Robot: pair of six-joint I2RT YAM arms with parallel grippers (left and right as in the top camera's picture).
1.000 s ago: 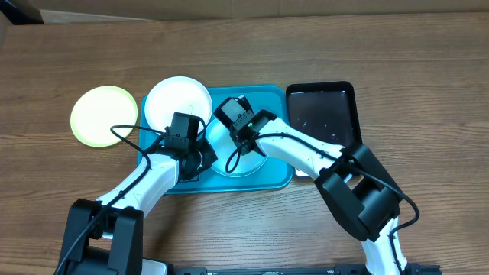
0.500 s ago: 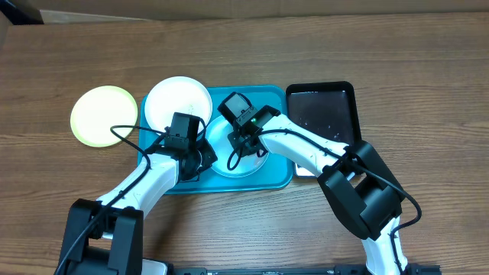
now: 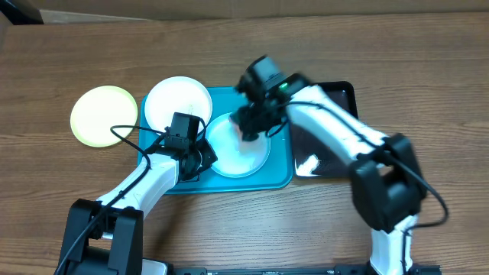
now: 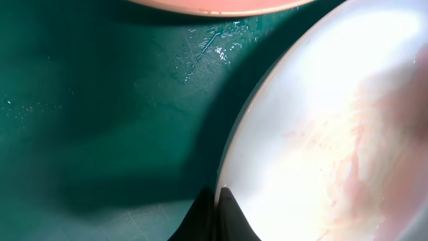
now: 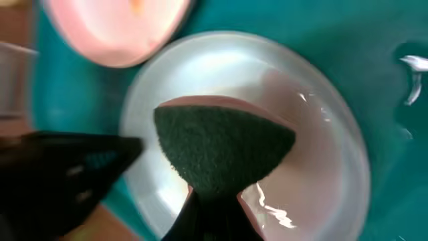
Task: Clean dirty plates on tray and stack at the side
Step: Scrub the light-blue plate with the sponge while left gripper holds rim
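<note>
Swinging right hand [image 5: 212,204], sponge [image 5: 224,150] clamped, toward pale blue plate [image 3: 237,155] far edge

We look down on a wooden bench [image 3: 435,61] that fills nearly the whole overhead view. Its top is a warm mid-brown, and darker grain runs from side to side in long, uneven streaks. Along the far edge of the bench we see a pale tan strip [image 3: 229,4] crossing the top of the picture; we cannot tell whether it is wall or board. In the top left corner a dark shape [image 3: 17,9] cuts in, too little of it showing to name. The light is soft and even, and the shadows on the wood are short and faint.
</note>
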